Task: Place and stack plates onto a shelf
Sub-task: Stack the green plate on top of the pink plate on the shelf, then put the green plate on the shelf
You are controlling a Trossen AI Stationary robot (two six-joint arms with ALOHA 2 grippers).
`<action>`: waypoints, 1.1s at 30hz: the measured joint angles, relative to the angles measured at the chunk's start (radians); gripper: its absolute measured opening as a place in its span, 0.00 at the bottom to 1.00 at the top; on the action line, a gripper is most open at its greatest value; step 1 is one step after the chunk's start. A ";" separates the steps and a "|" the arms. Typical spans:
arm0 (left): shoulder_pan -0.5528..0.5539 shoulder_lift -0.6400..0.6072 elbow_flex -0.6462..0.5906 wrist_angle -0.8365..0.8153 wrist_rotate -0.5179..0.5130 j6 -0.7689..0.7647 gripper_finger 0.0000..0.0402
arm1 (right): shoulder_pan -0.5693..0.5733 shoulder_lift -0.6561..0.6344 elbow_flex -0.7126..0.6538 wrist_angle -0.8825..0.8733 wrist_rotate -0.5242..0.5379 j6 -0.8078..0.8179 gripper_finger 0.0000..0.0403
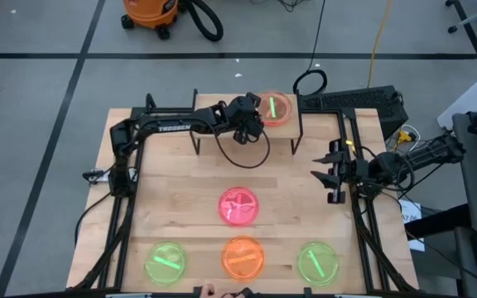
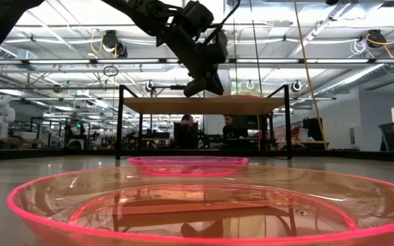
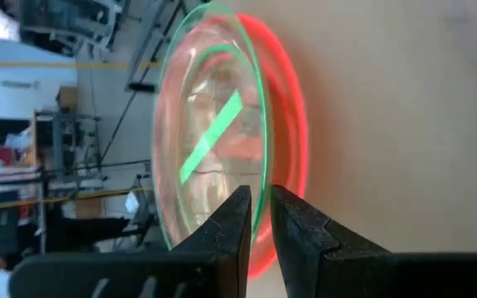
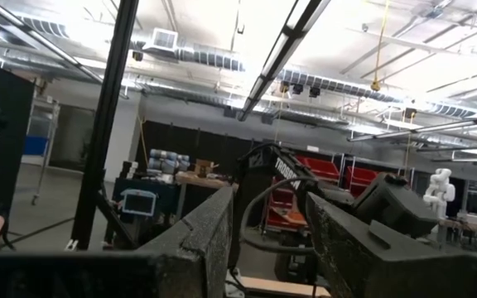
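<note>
On the shelf [image 1: 214,124] at the table's far side lies a neon green plate [image 1: 273,108] on top of a pink-red plate [image 3: 292,124]. My left gripper [image 3: 259,228] is at the stack's left side, slanting down. It is open by a narrow gap, with the green plate's rim [image 3: 262,194] running into that gap. On the tabletop lie a pink-red plate [image 1: 238,205], a green plate [image 1: 166,262], an orange plate [image 1: 243,257] and another green plate [image 1: 317,262]. My right gripper [image 1: 331,175] waits open at the table's right edge.
The shelf's thin black legs [image 1: 298,141] stand on the far half of the table. A black cable loop [image 1: 251,157] hangs from the left arm over the tabletop in front of the shelf. A person's hand [image 1: 209,291] shows at the near edge.
</note>
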 joint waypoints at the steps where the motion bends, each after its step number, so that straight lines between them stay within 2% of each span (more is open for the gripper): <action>1: 0.001 -0.003 0.000 0.002 -0.009 0.000 0.14 | 0.000 0.000 0.000 -0.004 0.000 0.000 0.34; 13: -0.008 -0.015 0.000 -0.018 -0.030 -0.008 0.32 | 0.000 0.000 0.000 -0.003 0.001 0.014 0.34; 19: -0.032 -0.035 0.000 -0.024 -0.042 -0.008 0.33 | 0.001 0.000 0.000 -0.004 0.000 0.020 0.34; 24: -0.053 -0.111 -0.001 -0.083 -0.074 -0.032 0.33 | 0.001 0.000 0.000 -0.014 0.000 0.042 0.34; 30: -0.087 -0.255 -0.001 -0.227 -0.058 -0.325 0.33 | 0.001 0.000 0.000 -0.046 0.001 0.067 0.34; 33: -0.106 -0.328 0.000 -0.290 0.041 -0.464 0.33 | 0.001 0.001 0.000 -0.085 0.019 0.074 0.34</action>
